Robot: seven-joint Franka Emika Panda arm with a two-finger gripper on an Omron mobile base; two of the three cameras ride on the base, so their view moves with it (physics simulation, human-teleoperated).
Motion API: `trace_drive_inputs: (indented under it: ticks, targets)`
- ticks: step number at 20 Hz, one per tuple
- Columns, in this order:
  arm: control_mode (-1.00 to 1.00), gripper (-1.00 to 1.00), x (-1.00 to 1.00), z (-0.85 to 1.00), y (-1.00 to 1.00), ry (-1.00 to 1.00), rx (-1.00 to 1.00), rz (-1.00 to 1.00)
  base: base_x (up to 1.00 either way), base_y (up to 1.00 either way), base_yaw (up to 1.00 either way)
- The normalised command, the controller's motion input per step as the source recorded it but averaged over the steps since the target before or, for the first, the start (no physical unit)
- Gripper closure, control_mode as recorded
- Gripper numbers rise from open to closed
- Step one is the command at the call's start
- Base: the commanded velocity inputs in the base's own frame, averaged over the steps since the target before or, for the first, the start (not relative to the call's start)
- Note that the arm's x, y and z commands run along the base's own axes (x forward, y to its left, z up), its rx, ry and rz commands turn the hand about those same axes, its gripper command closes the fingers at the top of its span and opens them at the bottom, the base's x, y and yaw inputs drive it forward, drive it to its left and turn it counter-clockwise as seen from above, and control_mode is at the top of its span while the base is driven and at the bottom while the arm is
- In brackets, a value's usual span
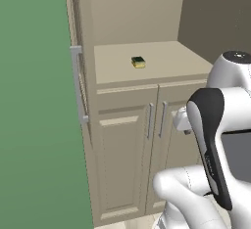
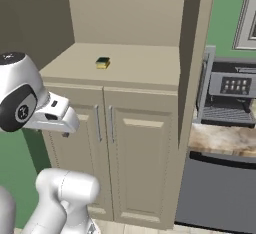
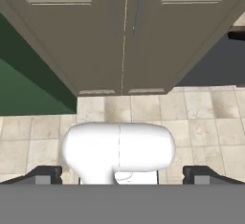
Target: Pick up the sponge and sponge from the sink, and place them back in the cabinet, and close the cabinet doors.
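Here, 1 sponge [image 1: 138, 62] is sitting on the beige inner shelf [image 1: 166, 66] of the cabinet [image 1: 122, 27], just above the centre of the left base frame, its dark green layer facing up over the yellow base. In the right base view the same sponge [image 2: 103, 63] is lying in the upper middle of the frame, well back from the shelf's front edge and touching nothing else.

The tall cabinet door [image 1: 76, 52] is standing open edge-on along the left of the left base frame, its long silver bar handle [image 1: 78, 83] facing the camera. Below the shelf, 2 shorter lower doors [image 1: 142, 149] are sitting shut, their small handles side by side at the seam.

The gripper [image 3: 122, 173] is pointing down at the tiled floor [image 3: 206, 117] in the hand view — its 2 dark fingertips [image 3: 45, 174] are sitting at the far lower left and lower right of that frame, so the jaws are spread wide and holding nothing.

A coffee machine [image 2: 230, 93] is standing on the counter [image 2: 220, 138] at the right edge of the right base frame.
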Motion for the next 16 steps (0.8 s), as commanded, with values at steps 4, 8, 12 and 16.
trace_drive_inputs:
  ticks: [4, 8, 12, 16]
  targets:
    - [1.0, -1.0, 0.0, 0.0, 0.0, 0.0, 0.0, 0.0, -0.53, -0.25, 0.0]
    - [1.0, -1.0, 0.0, 0.0, 0.0, 0.0, 0.0, 0.0, -0.47, -0.27, 0.0]
    - [1.0, -1.0, 0.0, 0.0, 0.0, 0.0, 0.0, 0.0, -0.39, -0.34, 0.0]
    - [1.0, -1.0, 0.0, 0.0, 0.0, 0.0, 0.0, 0.0, -0.26, -0.39, 0.0]
